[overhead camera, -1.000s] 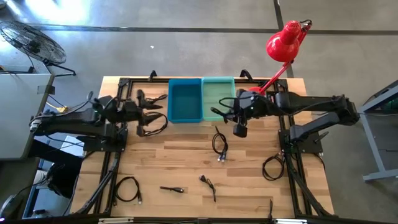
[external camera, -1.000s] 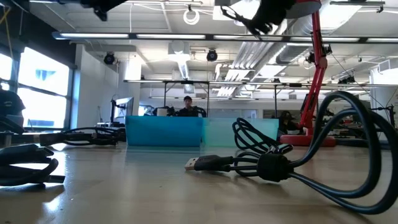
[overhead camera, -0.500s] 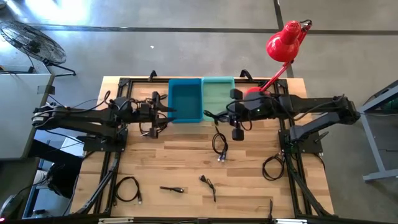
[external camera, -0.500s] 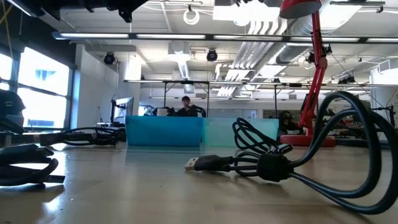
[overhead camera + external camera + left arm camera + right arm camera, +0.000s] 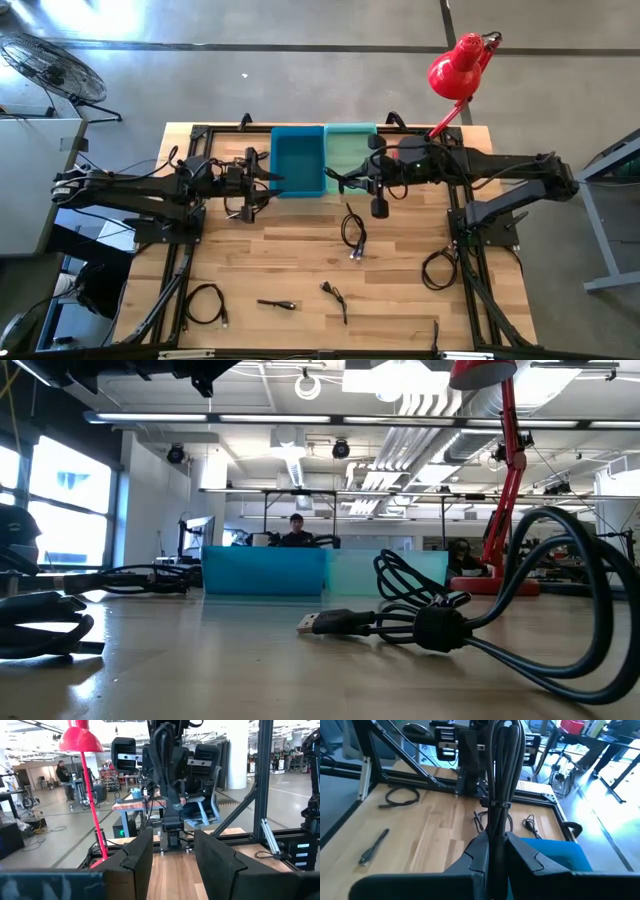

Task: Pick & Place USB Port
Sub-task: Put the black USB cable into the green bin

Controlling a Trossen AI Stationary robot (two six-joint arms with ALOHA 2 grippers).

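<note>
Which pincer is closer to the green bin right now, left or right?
Right. The right pincer, shut on a bundled cable, sits at the green bin's near edge. The left pincer is beyond the blue bin, by its left side.

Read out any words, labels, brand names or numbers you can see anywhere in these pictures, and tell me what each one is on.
No text can be read in any view.
Blue bin, green bin, red lamp: no markings show.
Cable bundle in the right gripper: no label shows.
Display panels on the room's equipment, seen from the left wrist: too blurred to read.
</note>
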